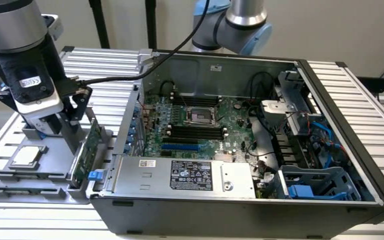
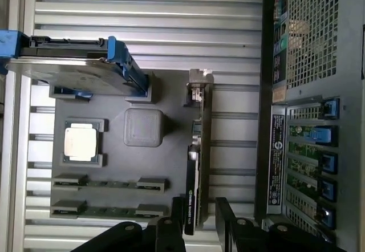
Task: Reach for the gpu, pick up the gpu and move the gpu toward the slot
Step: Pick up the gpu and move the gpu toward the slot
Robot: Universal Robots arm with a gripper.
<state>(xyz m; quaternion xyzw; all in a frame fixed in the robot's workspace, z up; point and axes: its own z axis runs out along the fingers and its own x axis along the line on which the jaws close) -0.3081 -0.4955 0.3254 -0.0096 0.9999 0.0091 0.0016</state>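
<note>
A robot arm's gripper (image 2: 201, 206) hovers over the graphics card (image 1: 87, 150) at a workbench on the exterior view's left, beside an open computer case (image 1: 352, 150). The green card stands on its long edge in a grey holder tray (image 2: 171, 149), which lies on the ribbed metal table (image 1: 352, 90) just beside the case's left wall. In the wrist view the card shows edge-on, with its silver bracket (image 2: 199, 86) at the end away from the gripper. The two black fingers (image 2: 178, 220) are spread apart, one on each side of the card's near end. A sliver of space shows between the card and one finger, and whether the other finger touches it cannot be told.

On the same tray, further left of the card, are a square silver processor chip (image 2: 80, 141), a grey block (image 2: 142, 126), two memory sticks (image 2: 108, 182) standing on edge, and a hard drive (image 2: 68, 66) with blue rails. Inside the case, the motherboard (image 1: 199, 107) lies face up with a blue slot (image 1: 178, 147) near its front edge, just behind the silver power supply (image 1: 178, 175). The card sits well apart from that slot, outside the case.
</note>
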